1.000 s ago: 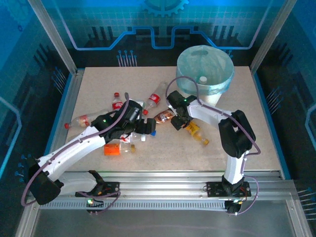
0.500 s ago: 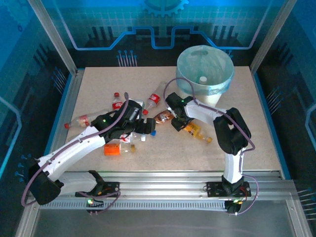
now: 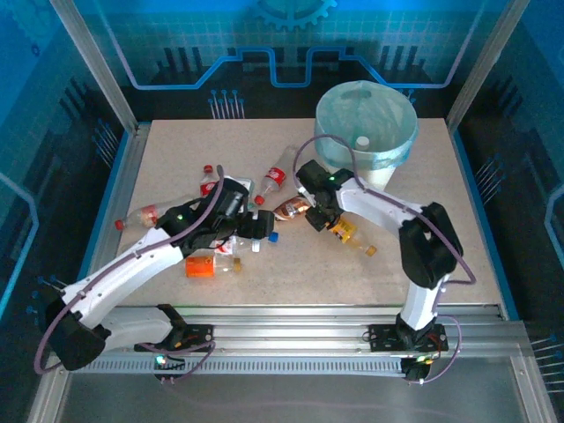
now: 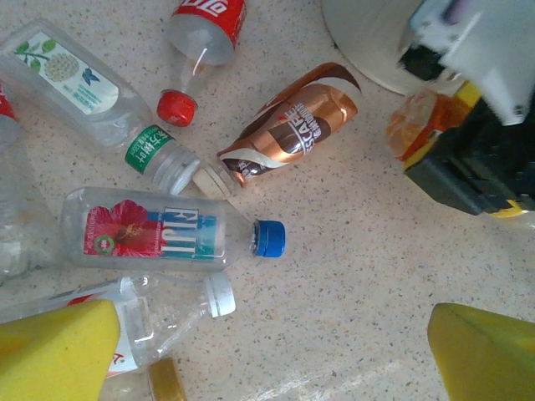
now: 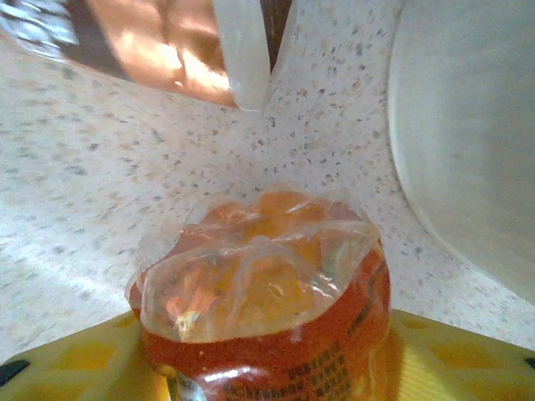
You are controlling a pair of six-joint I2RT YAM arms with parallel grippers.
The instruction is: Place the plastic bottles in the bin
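While near one bin [image 3: 392, 163], roughly nine plastic bottles [image 3: 275, 176].

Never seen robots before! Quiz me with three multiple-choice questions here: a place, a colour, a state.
1. Where stands the round silvery-white bin lined with a pale blue-green bag? A) near left corner B) far right of the table C) middle
2. The clear plastic bottle with the red-flower label has a cap coloured: A) red B) blue C) white
3. The left arm's yellow fingers are: A) spread apart, empty B) clamped on a bottle C) pressed together
Answers: B, it sits far right; B, the cap is blue; A, a wide empty gap parts them.
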